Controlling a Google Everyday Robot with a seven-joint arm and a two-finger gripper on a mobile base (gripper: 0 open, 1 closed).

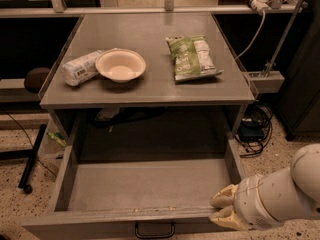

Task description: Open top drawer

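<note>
The top drawer [145, 186] sits at 6 o'clock under the bench [150, 34], far out, with its grey tray showing. The hand [223, 209] is at 5 o'clock, at the drawer's front right corner. It is released. Any last pull should go straight toward 6 o'clock, slowly, so the drawer does not jam.

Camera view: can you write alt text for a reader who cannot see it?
The top drawer stands wide open, showing its plain grey tray, with the gripper at the right end of its front panel. On the tabletop above sit a white bowl, a wrapped white package and a green snack bag.
</note>
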